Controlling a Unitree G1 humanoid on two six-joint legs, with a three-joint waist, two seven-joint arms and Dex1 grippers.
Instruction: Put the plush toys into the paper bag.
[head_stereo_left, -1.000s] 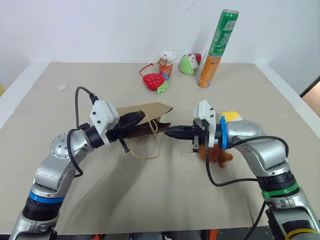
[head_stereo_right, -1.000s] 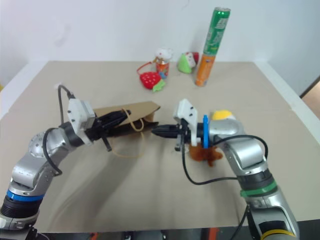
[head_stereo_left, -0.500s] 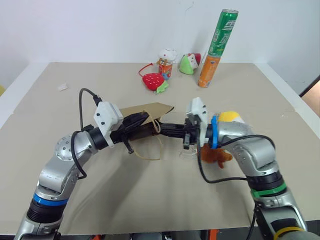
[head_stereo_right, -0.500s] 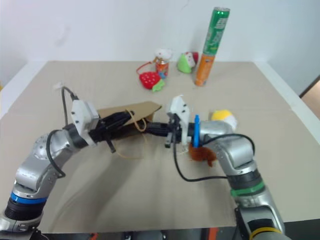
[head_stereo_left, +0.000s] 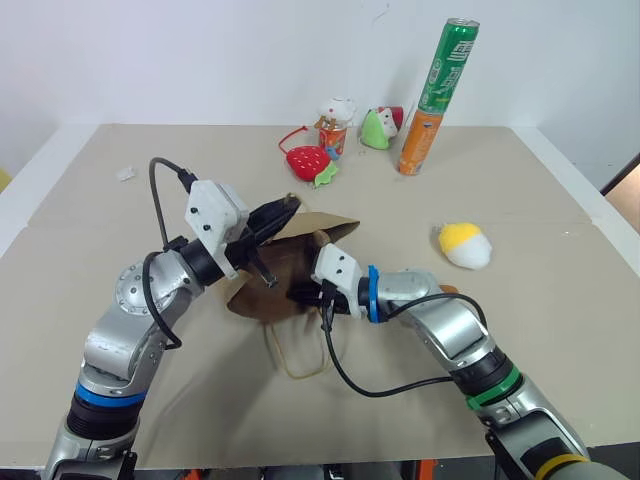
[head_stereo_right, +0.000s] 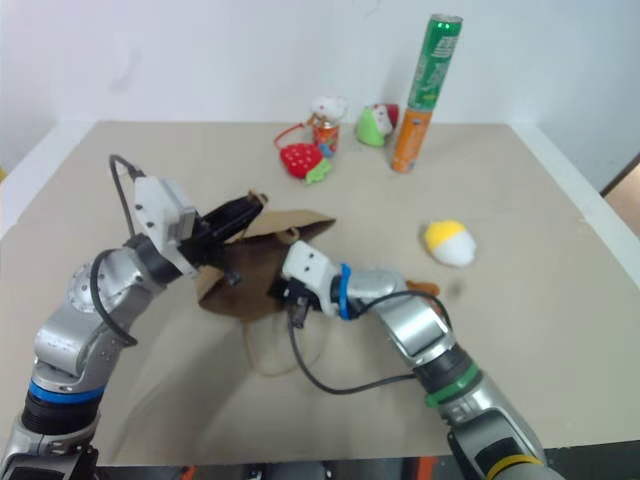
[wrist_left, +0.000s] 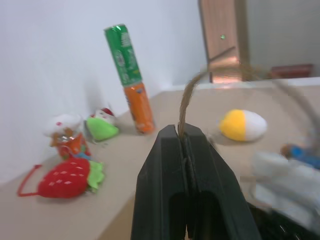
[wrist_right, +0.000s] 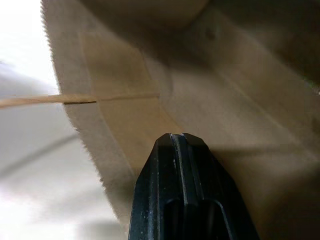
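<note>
The brown paper bag lies on the table with its mouth facing right and its upper side lifted. My left gripper is shut on the bag's cord handle and holds it up. My right gripper is shut, empty, and reaches into the bag's mouth; its fingertips sit against the bag's inner wall. The other handle loop trails on the table. The yellow-and-white egg plush toy lies apart at the right. A sliver of the brown plush toy peeks from behind my right forearm.
At the back stand a red strawberry plush, two small figure toys, and a green can stacked on an orange can. A small white scrap lies far left. A table seam runs along the left and right.
My right gripper has swung down and left, from beside the bag into its mouth. My left gripper has lifted the handle, opening the bag. The egg toy is now uncovered.
</note>
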